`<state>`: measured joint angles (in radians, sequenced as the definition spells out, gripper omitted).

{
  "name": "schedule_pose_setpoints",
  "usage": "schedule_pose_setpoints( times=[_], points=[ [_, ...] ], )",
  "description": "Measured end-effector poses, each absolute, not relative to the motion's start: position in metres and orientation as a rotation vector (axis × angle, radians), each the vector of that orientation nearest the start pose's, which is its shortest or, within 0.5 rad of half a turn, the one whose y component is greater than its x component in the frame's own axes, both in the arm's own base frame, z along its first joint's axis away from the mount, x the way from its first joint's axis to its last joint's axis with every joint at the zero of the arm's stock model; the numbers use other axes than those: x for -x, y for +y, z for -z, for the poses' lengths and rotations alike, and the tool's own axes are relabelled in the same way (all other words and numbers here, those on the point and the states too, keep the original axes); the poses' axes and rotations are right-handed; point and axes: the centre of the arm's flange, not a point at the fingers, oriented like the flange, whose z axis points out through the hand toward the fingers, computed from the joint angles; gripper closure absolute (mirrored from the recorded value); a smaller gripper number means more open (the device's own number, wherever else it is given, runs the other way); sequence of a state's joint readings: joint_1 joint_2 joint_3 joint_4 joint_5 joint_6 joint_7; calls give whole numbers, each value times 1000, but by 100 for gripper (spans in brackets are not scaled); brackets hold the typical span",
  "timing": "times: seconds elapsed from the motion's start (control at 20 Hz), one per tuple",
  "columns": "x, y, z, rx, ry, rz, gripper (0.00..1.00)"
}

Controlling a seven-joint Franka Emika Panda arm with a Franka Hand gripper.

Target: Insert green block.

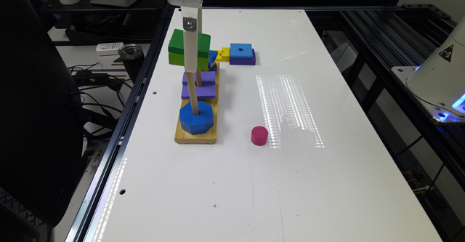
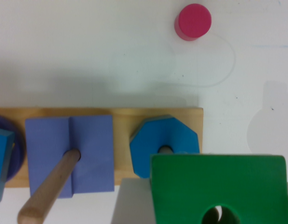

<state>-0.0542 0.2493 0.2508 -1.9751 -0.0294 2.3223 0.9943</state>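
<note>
We see the green block [image 1: 189, 53], upper left of the exterior frame, held aloft: stiff, light painted wood, best pinched on flat sides; the jaws' grip itself we cannot tell.

Glossy white table [image 1: 327, 184] — matt painted green block [image 1: 178, 47], bare-wood pegs [image 1: 193, 102].

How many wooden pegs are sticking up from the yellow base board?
2 show: one through the blue octagon block, one through the purple square block. The green block in the hand covers the board's far end, so another may be hidden.
</note>
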Motion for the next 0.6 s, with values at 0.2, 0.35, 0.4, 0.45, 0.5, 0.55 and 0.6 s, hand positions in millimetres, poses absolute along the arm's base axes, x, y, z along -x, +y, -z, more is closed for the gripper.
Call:
schedule_pose_setpoints(
  times=[0.2,0.35,0.4,0.45,0.5,0.55,0.6],
  points=[
    [-601,113,-355,2813,1172,100,100],
    [-601,113,-355,2813,1172,100,100],
    [-601,113,-355,2813,1172,100,100],
    [-601,113,-355,2813,1172,100,100],
    [-601,113,-354,2813,1172,100,100],
    [-601,113,-352,2814,1173,96,100],
    [-602,113,-350,2814,1173,94,100]
  ],
)
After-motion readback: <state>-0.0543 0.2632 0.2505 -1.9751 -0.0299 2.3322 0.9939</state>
